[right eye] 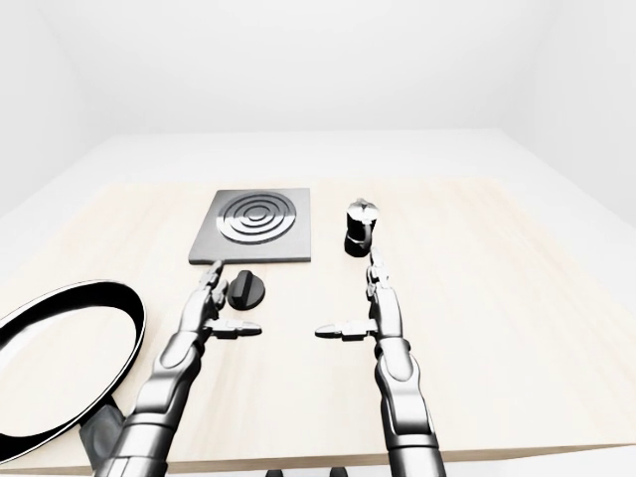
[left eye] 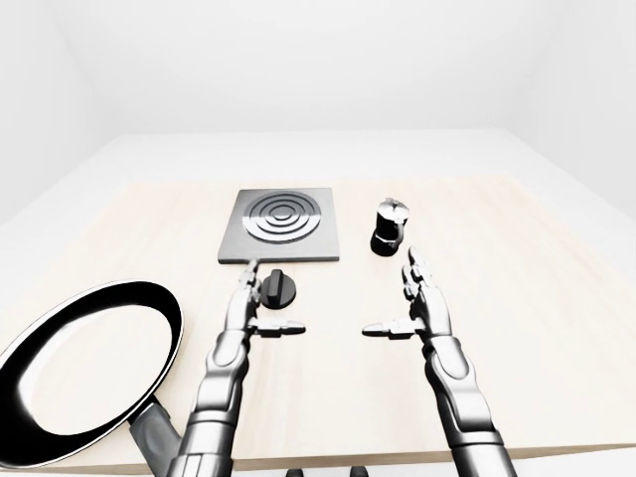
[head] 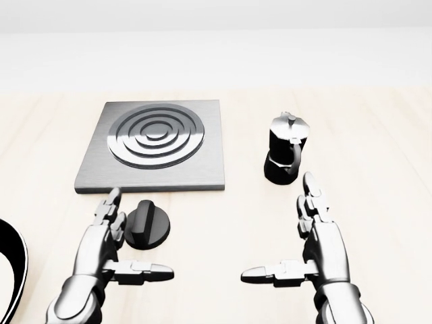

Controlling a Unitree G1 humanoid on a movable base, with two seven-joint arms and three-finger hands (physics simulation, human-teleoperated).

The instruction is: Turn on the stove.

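The stove is a grey square plate (head: 94, 177) with a ringed burner (head: 156, 135), lying on the pale wooden table. Its black round knob (head: 147, 225) sits on the table just below the plate's lower edge. My left hand (head: 125, 243) is open, fingers stretched up and thumb out to the right. It stands just left of the knob, very close; I cannot tell if it touches. My right hand (head: 297, 239) is open and empty, well to the right of the knob and below the moka pot.
A black moka pot (head: 286, 150) stands upright to the right of the stove plate. A large white frying pan (left eye: 84, 363) with a black rim lies at the lower left, near the table's (left eye: 556, 298) lower edge.
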